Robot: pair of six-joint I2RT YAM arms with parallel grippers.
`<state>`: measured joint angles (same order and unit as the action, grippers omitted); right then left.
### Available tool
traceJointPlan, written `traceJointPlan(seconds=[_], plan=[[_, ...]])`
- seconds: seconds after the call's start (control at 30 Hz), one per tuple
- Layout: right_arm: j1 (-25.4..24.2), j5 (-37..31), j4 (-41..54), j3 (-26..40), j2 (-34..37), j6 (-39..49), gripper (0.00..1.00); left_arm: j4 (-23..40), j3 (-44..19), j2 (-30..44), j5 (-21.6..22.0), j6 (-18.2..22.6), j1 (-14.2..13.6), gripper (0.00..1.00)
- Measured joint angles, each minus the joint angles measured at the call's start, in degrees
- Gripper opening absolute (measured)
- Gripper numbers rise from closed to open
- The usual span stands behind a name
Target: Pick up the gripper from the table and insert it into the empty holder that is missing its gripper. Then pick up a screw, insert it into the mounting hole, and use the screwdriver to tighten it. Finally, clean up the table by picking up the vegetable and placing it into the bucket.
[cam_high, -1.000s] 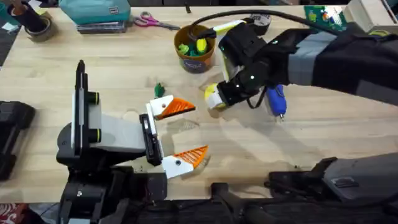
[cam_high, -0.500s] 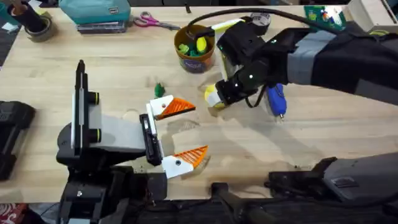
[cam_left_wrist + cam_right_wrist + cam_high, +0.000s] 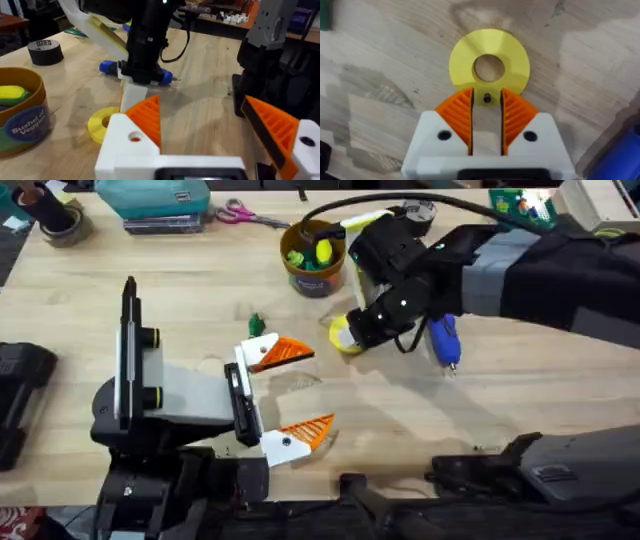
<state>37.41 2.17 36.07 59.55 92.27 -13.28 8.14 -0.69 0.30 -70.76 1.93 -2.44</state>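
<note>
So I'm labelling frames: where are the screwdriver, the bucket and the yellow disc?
screwdriver (image 3: 446, 343), overhead view, blue body beside the right arm.
bucket (image 3: 22, 127), left wrist view, blue label band.
yellow disc (image 3: 512, 56), right wrist view, flat ring face.

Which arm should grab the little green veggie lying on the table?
Probably the left. The left gripper is open, and the vegetable lies just beside one of its fingers. The right gripper hovers over the yellow disc, farther from it.
</note>
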Motion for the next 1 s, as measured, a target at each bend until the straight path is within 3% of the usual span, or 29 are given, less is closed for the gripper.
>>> traceJointPlan(seconds=[0.77,1.0], plan=[[0.09,0.00,0.16,0.22,1.24,0.04,0.263,0.00,0.00,0.00,0.00,0.00,0.00,0.985],[0.09,0.00,0.17,0.22,1.24,0.07,0.190,0.00,0.00,0.00,0.00,0.00,0.00,0.985]])
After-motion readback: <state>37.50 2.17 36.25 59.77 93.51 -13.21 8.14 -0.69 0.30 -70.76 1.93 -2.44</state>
